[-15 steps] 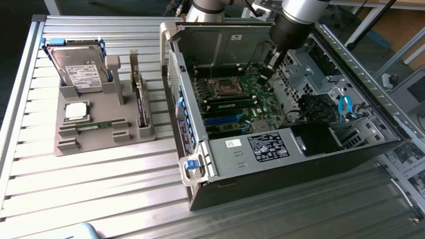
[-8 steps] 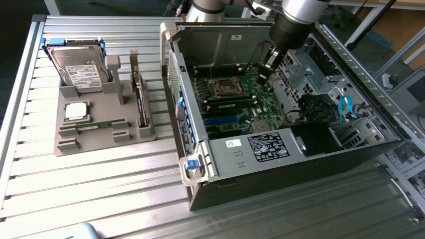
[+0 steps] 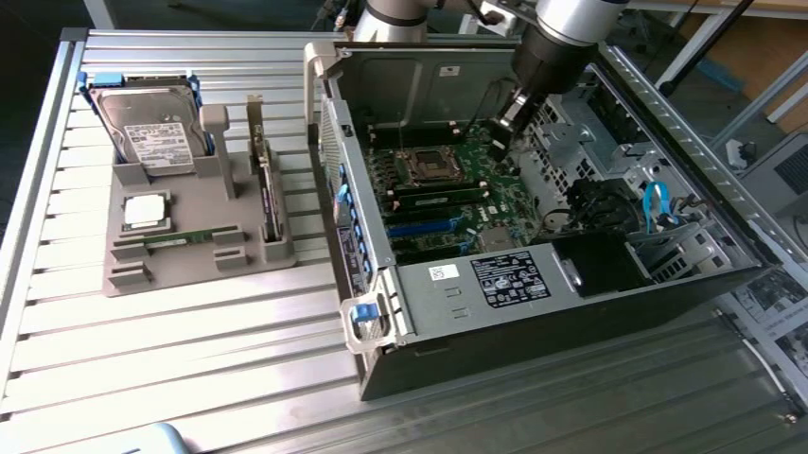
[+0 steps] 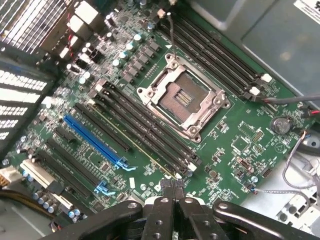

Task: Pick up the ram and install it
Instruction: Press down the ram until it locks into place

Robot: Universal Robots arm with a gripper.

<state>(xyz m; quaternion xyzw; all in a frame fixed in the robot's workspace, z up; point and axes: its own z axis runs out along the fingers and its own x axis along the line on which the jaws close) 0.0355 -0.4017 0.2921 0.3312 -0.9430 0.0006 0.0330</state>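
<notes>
I am looking first at the exterior view's left, where a gray tray [image 3: 127, 279] is lying on the slatted metal table [image 3: 189, 369]. A hard drive [image 3: 151, 137] is leaning at the tray's far edge. A square silver chip [image 3: 146, 210] is sitting below it, near the tray's middle. Toward the tray's near edge a thin green stick is lying in a slot, and I am taking it for the ram [image 3: 189, 236]. It is well apart from the arm and nothing is touching it. A larger card [image 3: 265, 199] is standing on its edge along the tray's right side.

Moving to the right, the open computer case [image 3: 531, 284] is lying on its side, with the green motherboard [image 3: 455, 189] showing inside it. The empty processor socket [image 4: 182, 97] is sitting in the middle of the board, with long black memory slots [image 4: 145, 132] on both sides of it. A blue slot [image 4: 95, 142] is lying further along the board. One slot beside the socket is showing a thin pale green line, but I cannot tell what is in it.

The gripper [image 3: 512, 118] is hanging inside the case, above the board's far right part. In the wrist view its fingertips [image 4: 172, 186] are pressing together, fully closed, and they are holding nothing.
</notes>
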